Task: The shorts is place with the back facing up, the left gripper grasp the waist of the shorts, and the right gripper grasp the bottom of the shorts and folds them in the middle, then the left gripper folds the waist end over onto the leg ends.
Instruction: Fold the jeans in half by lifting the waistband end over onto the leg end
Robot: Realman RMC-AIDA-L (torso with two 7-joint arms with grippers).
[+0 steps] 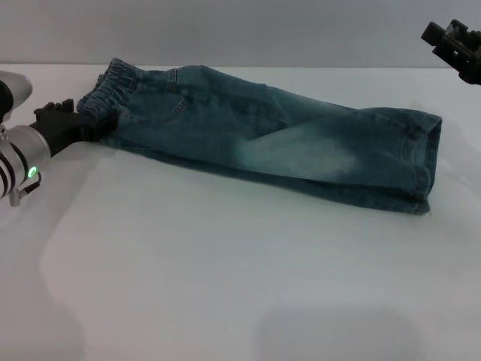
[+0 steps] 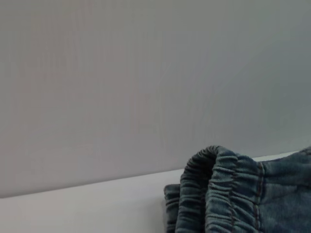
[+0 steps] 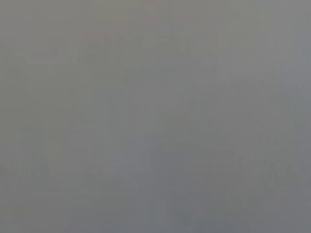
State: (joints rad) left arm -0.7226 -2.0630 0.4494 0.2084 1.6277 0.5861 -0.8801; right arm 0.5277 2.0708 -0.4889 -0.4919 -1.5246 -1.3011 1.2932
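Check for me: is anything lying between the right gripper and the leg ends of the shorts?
Nothing: in the head view, only bare white table separates the raised right gripper from the leg ends.

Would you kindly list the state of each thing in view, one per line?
Shorts: folded lengthwise in half, lying flat on the table.
Waist of the shorts: gathered, at the left tool.
Leg ends: stacked, free, flat on the table.
Left tool: low at the waistband; grip unclear.
Right tool: raised, away from the shorts.
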